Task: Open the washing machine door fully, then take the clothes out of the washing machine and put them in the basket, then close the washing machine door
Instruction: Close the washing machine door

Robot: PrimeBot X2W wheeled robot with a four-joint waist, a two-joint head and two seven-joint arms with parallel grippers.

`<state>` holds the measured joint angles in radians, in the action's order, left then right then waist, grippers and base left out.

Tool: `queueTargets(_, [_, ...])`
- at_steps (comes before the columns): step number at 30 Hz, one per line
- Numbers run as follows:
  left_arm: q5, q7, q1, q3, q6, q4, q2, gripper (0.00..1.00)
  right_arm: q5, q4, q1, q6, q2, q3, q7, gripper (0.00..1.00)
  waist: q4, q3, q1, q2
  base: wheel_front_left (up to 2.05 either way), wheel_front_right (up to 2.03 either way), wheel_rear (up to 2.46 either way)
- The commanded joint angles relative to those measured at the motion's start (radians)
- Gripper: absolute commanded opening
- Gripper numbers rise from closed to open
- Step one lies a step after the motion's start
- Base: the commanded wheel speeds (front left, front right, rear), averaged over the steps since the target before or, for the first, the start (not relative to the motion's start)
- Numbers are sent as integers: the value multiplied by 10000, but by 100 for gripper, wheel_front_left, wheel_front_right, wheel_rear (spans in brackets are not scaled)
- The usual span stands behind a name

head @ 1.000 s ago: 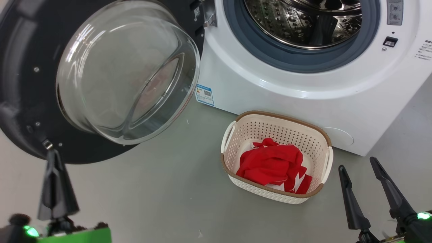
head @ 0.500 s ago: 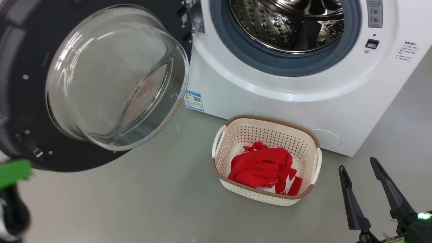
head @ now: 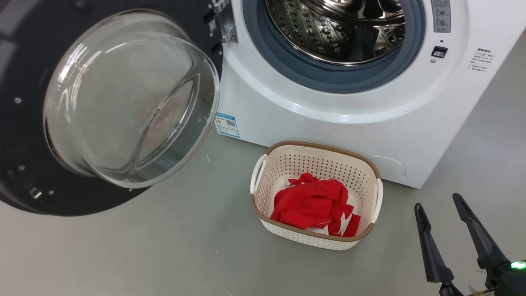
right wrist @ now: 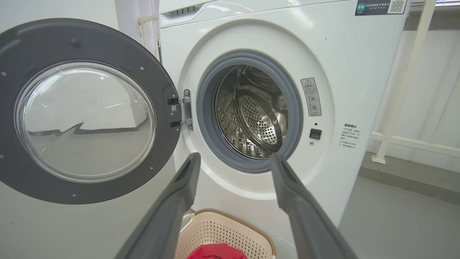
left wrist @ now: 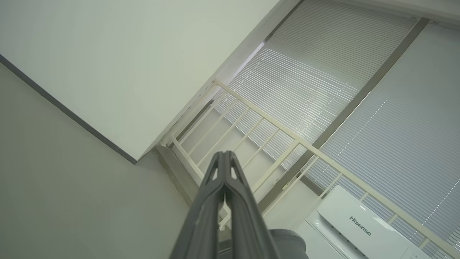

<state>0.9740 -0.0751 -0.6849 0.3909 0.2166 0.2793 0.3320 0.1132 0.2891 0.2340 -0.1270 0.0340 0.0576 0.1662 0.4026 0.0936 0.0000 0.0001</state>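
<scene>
Two pincers: my left pincer [left wrist: 224,154] is pressed shut on nothing, aimed at a railing [left wrist: 273,120] and blinds [left wrist: 316,64]; my right pincer [head: 437,201] is spread wide and empty, low on my right.
Door: I see the door [head: 131,98] swung wide open, left of the opening.
Machine: the washing machine [head: 328,102] shows me its steel drum [head: 337,28].
Clothes: the red clothes [head: 312,203] lie bundled inside the basket [head: 316,146].
Basket: on the floor [head: 164,246], just before the washing machine.
</scene>
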Motion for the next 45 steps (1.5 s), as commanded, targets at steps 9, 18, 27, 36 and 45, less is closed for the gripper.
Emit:
queueTargets(9, [1480, 1762, -2139, 752, 513, 2831, 1053, 0, 35, 394, -17, -37, 162, -29, -96, 100, -130, -15, 0, -1, 0, 0, 0])
queueTargets(18, [1540, 3005, -2896, 277, 575, 4801, 1699, 0, -6, 476, 46, -37, 162, -173, -183, 100, -408, -32, 0, -1, 0, 0, 0])
queueTargets(27, [1278, 4006, -3257, -393, 407, 5957, 2156, 0, -59, 518, -1, -37, 162, -241, -217, 100, -939, 16, 0, -1, 0, 0, 0])
queueTargets(36, [1074, 4044, -3181, -516, 481, 6538, 2578, 0, -1, 490, 112, -37, 162, -235, -137, 100, -1344, 17, 0, -1, 0, 0, 0])
queueTargets(45, [1550, 4868, -3072, -303, 433, 6751, 2472, 0, -35, 556, 133, -37, 162, -143, -100, 100, -1314, 25, 0, -1, 0, 0, 0])
